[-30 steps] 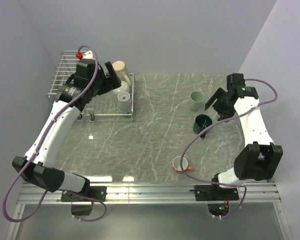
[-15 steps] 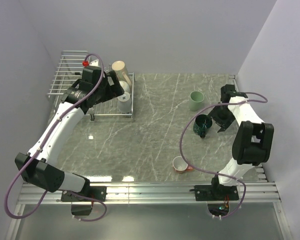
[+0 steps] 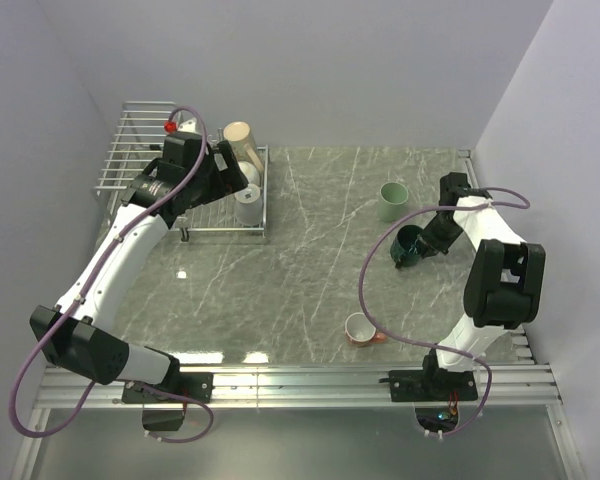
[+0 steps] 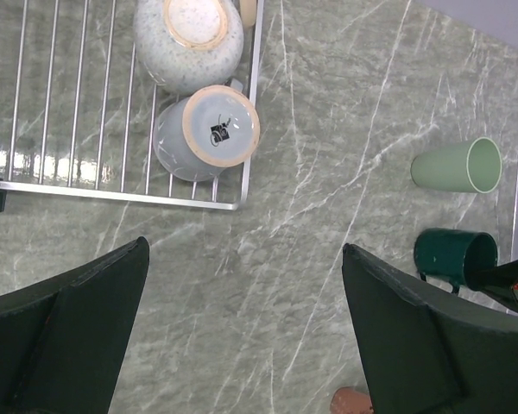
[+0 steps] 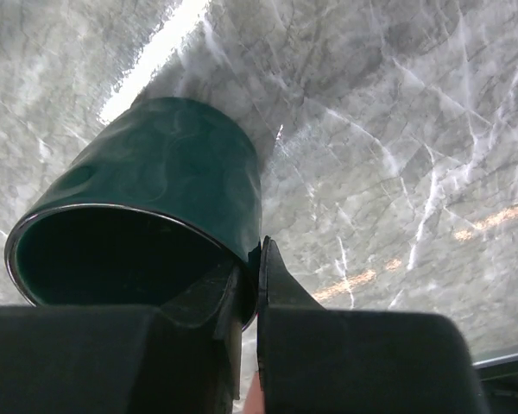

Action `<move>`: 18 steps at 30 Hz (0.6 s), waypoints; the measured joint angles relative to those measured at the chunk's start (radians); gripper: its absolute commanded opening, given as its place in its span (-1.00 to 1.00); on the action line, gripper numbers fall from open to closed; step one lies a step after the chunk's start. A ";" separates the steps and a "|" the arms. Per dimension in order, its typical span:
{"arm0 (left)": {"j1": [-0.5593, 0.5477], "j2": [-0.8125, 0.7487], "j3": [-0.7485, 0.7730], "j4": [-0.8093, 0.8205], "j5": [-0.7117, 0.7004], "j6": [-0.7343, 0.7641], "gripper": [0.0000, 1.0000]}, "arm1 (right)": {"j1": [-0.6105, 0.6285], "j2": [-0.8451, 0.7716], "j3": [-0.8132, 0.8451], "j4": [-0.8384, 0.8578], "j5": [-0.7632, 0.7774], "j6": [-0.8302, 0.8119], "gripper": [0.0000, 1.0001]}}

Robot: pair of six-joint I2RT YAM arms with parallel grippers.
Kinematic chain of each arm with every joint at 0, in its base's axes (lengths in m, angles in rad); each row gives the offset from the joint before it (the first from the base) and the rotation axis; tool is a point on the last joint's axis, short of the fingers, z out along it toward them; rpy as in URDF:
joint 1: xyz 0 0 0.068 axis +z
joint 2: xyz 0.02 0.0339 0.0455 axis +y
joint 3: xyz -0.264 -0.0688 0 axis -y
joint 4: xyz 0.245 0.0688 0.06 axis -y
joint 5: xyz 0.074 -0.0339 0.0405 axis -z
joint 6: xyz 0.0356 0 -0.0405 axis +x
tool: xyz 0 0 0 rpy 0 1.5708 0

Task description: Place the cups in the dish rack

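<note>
Half done, it seems: three cups (image 3: 247,205) in the rack (image 3: 130,140) at ten o'clock. On the worktop (image 3: 310,270): green cup (image 3: 393,200) at two, orange cup (image 3: 359,327) at five, dark cup (image 3: 408,247) at three, rim pinched in the right gripper (image 5: 257,267). The left gripper (image 4: 243,247) gapes wide, empty.

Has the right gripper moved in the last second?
Yes. In the top view the right gripper was level with the pale green cup; it has come lower in the picture, and its jaws now pinch the rim of the dark green cup.
</note>
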 measured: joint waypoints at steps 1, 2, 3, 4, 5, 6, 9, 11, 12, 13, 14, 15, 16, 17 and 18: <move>0.001 0.000 0.000 0.000 0.003 0.000 0.99 | 0.000 -0.004 -0.005 0.004 -0.003 -0.001 -1.00; 0.002 0.000 -0.001 0.002 0.006 0.000 0.99 | 0.000 -0.009 -0.011 0.010 -0.005 -0.002 -1.00; 0.003 -0.003 -0.003 0.004 0.011 0.000 0.99 | 0.000 -0.013 -0.014 0.013 -0.008 -0.003 -1.00; 0.005 -0.007 -0.006 0.005 0.024 0.000 0.99 | 0.000 -0.017 -0.017 0.016 -0.011 -0.004 -1.00; 0.008 -0.011 -0.011 0.013 0.040 0.000 0.99 | 0.000 -0.019 -0.018 0.016 -0.019 -0.004 -1.00; 0.012 -0.019 -0.020 0.027 0.064 0.000 0.99 | 0.000 -0.019 -0.018 0.017 -0.034 -0.003 -1.00; 0.031 -0.036 -0.043 0.071 0.172 -0.008 0.99 | 0.002 -0.019 -0.008 0.006 -0.112 0.004 -1.00; 0.053 -0.050 -0.076 0.138 0.262 -0.039 0.99 | 0.010 -0.019 0.034 -0.025 -0.182 0.015 -1.00; 0.067 -0.056 -0.098 0.175 0.307 -0.060 0.99 | 0.015 -0.023 0.058 -0.023 -0.233 0.023 -1.00; 0.080 -0.064 -0.123 0.216 0.350 -0.083 0.99 | 0.022 -0.030 0.081 -0.008 -0.293 0.041 -1.00; 0.096 -0.072 -0.153 0.269 0.401 -0.118 0.99 | 0.030 -0.039 0.095 0.014 -0.343 0.060 -1.00; 0.108 -0.079 -0.183 0.322 0.441 -0.158 0.99 | 0.042 -0.057 0.106 0.056 -0.410 0.087 -1.00; 0.119 -0.085 -0.218 0.383 0.484 -0.204 0.99 | 0.055 -0.080 0.107 0.114 -0.481 0.127 -1.00; 0.127 -0.088 -0.248 0.443 0.525 -0.250 0.99 | 0.072 -0.104 0.108 0.172 -0.548 0.172 -1.00; 0.133 -0.089 -0.281 0.510 0.568 -0.301 0.99 | 0.091 -0.128 0.108 0.230 -0.607 0.215 -1.00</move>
